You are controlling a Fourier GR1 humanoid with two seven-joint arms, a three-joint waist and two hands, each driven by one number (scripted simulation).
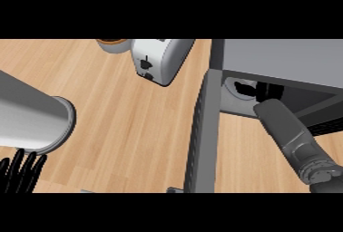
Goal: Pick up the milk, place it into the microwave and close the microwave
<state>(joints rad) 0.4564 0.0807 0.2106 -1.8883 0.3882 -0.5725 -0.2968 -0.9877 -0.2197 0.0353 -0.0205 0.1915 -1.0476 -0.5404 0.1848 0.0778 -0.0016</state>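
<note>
The counter (134, 118) is light wood with the grain running up and down the view. On it stand a white toaster (161, 59) at the top, a brown-rimmed cup (112, 44) just left of the toaster, and a grey microwave (281, 59) at right, door (203, 136) open.

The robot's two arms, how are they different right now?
The right arm stretches into the open microwave, so its robot hand is mostly hidden inside; the left arm stays outside over the wooden counter. The left robot hand shows plainly at the lower left, fingers straight and holding nothing, while I cannot tell how the right fingers are set. Both forearms are grey with black hands.
</note>
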